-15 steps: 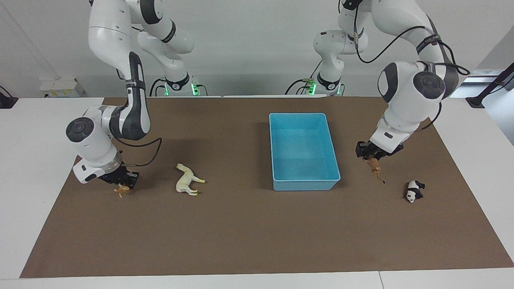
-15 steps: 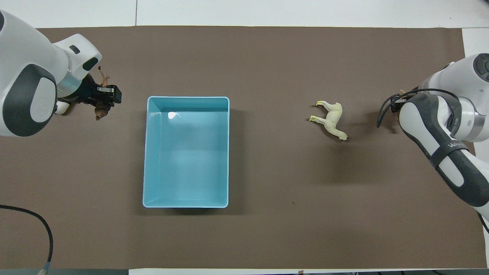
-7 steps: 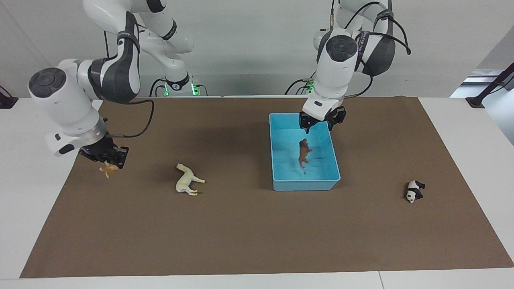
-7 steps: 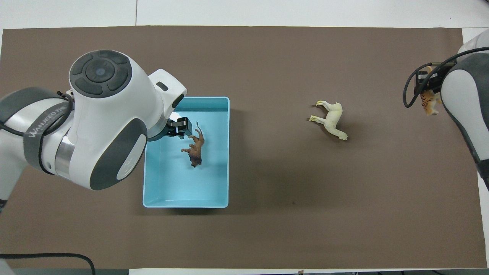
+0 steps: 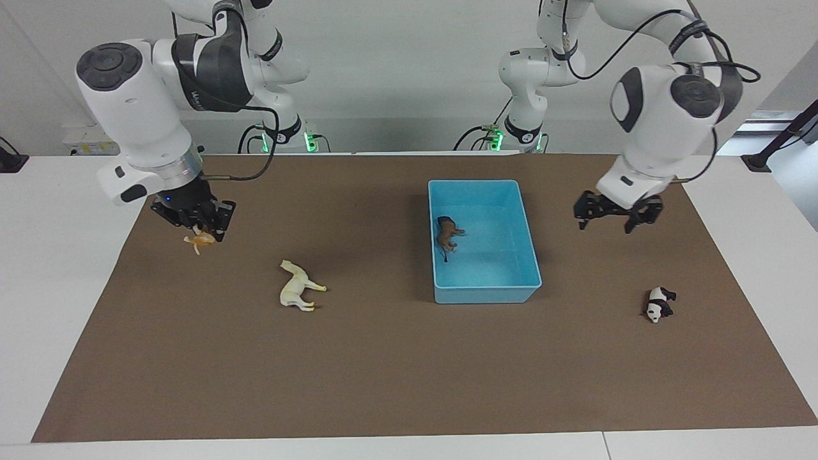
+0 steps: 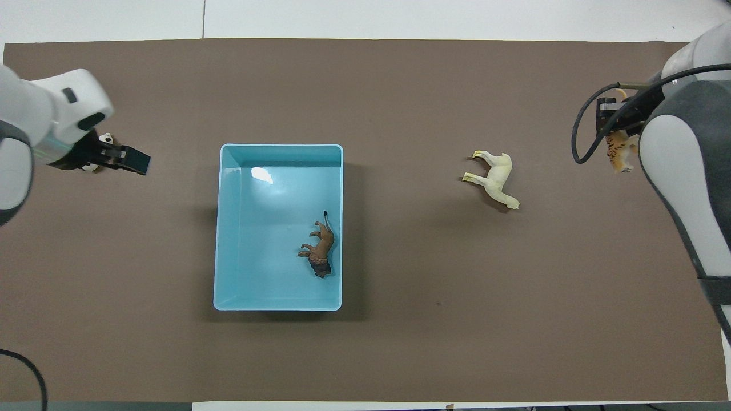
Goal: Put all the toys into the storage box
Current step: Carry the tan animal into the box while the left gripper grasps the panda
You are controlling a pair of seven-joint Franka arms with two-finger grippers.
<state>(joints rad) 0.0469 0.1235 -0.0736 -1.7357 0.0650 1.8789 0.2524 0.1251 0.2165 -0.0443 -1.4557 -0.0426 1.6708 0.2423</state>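
Note:
The light blue storage box (image 5: 486, 295) stands on the brown mat, and the brown animal (image 5: 447, 234) lies in it by the wall toward the right arm's end; it also shows in the overhead view (image 6: 320, 254). My left gripper (image 5: 611, 219) is open and empty, up over the mat between the box and the panda (image 5: 658, 303). In the overhead view the left gripper (image 6: 117, 155) covers most of the panda (image 6: 104, 137). My right gripper (image 5: 203, 230) is shut on the orange tiger (image 5: 200, 240) and holds it above the mat. The cream-white horse (image 5: 299, 289) lies on its side between the tiger and the box.
The brown mat (image 5: 396, 370) covers most of the white table. In the overhead view the box (image 6: 278, 309) sits toward the left arm's end, with the horse (image 6: 495, 180) and the held tiger (image 6: 619, 149) toward the right arm's end.
The left gripper carried the brown animal over the box, let it drop in, then swung back out over the mat near the panda. The right gripper lifted the tiger off the mat.

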